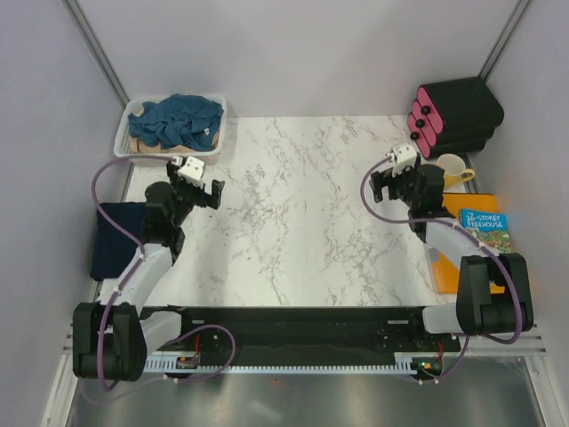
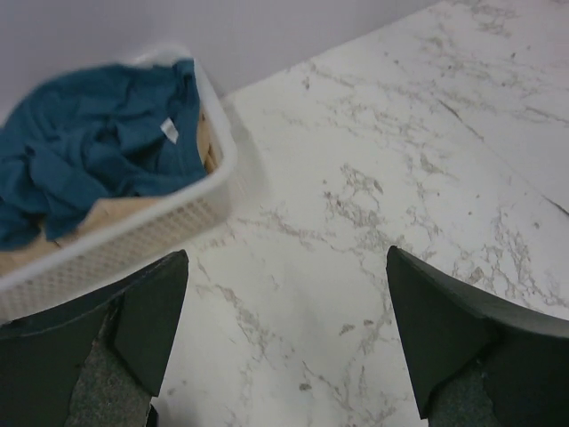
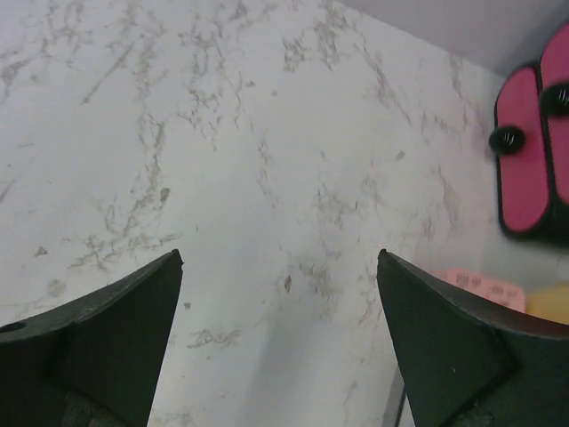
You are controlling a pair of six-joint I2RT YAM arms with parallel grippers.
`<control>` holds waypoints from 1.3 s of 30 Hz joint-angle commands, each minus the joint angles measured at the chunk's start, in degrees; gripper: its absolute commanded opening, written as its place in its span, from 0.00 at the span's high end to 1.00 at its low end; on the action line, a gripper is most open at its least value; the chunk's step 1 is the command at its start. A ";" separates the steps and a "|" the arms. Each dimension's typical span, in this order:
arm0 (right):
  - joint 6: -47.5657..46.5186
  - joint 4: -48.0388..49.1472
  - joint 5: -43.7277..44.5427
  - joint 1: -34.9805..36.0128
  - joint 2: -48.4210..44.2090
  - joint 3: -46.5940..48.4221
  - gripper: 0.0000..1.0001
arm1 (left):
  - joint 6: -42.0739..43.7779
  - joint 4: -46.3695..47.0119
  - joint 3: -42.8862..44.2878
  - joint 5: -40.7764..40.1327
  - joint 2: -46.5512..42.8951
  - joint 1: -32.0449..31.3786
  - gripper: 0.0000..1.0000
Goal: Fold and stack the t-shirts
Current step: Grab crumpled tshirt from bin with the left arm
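Teal-blue t-shirt (image 1: 175,122), crumpled in white basket (image 2: 142,236) at counter's (image 1: 293,205) far-left corner: just beyond left pincer (image 2: 286,302), spread and empty; right pincer (image 3: 280,302), also spread, well apart rightward.

Beige t-shirt (image 2: 120,212) — mostly under teal t-shirt (image 2: 89,151)

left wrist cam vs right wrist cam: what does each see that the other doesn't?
Left wrist only: the white basket, holding the teal shirt over tan fabric.
Right wrist only: the black-and-pink case, a pink paper and a yellow corner at the lower right edge.
Both: the marble table, and each arm's own fingers. The left pincer and right pincer are each open and holding nothing.
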 commanded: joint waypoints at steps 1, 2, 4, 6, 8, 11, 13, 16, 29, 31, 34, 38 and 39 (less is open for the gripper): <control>-11.23 -31.49 -8.10 0.29 -0.94 17.79 0.02 | 16.38 -27.30 15.15 8.67 -3.95 0.17 0.00; -11.91 -39.53 -6.49 0.64 -0.32 24.60 0.02 | 18.14 -33.17 16.84 7.01 -3.96 0.17 0.00; -19.19 -49.84 -4.20 3.26 4.15 32.98 0.02 | 20.61 -36.47 20.62 3.94 -3.34 0.17 0.00; -19.48 -61.29 -0.95 3.80 9.93 45.11 0.02 | 23.05 -40.42 23.09 -1.60 -1.77 0.08 0.00; -16.94 -68.83 -0.59 4.07 13.29 56.06 0.02 | 25.79 -45.25 28.80 -6.51 2.18 0.17 0.00; -16.67 -76.76 -0.85 6.17 20.93 71.39 0.02 | 27.82 -47.92 33.38 -19.42 6.93 0.43 0.00; -14.40 -77.49 -1.11 7.84 27.87 81.82 0.02 | 26.51 -44.67 33.82 -24.09 6.86 2.53 0.00; -13.77 -79.51 -6.81 9.86 38.85 96.06 0.02 | 24.49 -40.98 32.86 -25.87 5.19 5.07 0.00; -7.45 -45.06 2.23 25.33 55.76 99.47 0.02 | 41.17 -24.19 28.37 -14.39 6.58 5.36 0.05; -7.26 -44.63 2.22 25.95 54.01 94.74 0.02 | 41.18 -24.88 31.17 -7.88 9.56 5.36 0.14; -7.70 -44.53 3.80 26.22 47.09 86.13 0.02 | 41.45 -29.10 38.90 -3.65 18.43 5.62 0.14; -9.81 -44.53 6.43 26.22 39.42 75.14 0.02 | 45.12 -34.54 47.77 -0.93 27.67 7.46 0.14; -10.07 -44.62 7.14 26.22 38.10 71.64 0.02 | 46.01 -35.68 49.54 1.00 31.17 7.90 0.13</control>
